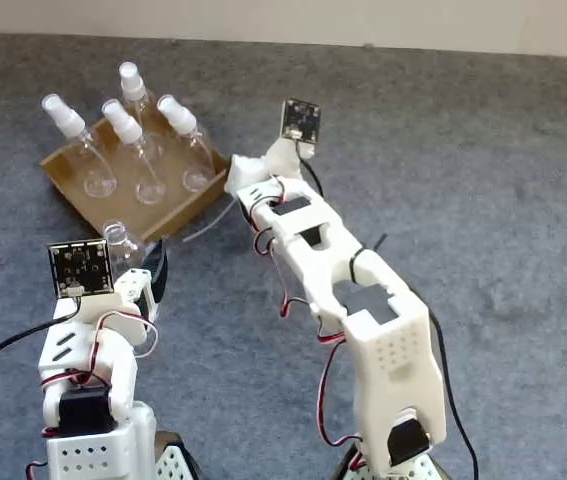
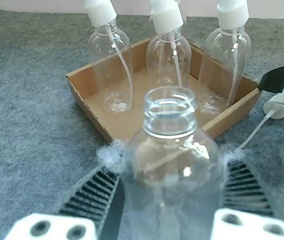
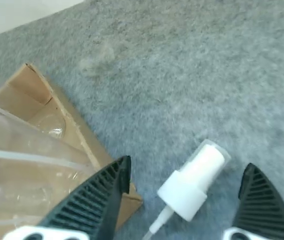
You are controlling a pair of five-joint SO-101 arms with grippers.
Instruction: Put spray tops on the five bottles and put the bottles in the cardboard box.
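A clear bottle (image 2: 171, 165) with an open neck and no top stands upright in front of the cardboard box (image 2: 84, 85); my left gripper (image 2: 170, 172) is shut on its body. In the high view this bottle (image 1: 117, 238) sits just off the box's near edge (image 1: 168, 222), in the left gripper (image 1: 131, 262). A white spray top (image 3: 194, 182) lies on its side on the carpet, between the fingers of my open right gripper (image 3: 187, 169). The right gripper (image 1: 248, 188) hangs by the box's right corner. Several bottles (image 1: 123, 125) with spray tops stand in the box.
Grey carpet (image 1: 483, 180) covers the table, with free room to the right of the arms. The spray top's thin tube (image 1: 206, 227) trails on the carpet toward the box. From the left wrist, the spray top (image 2: 277, 106) lies just past the box's corner.
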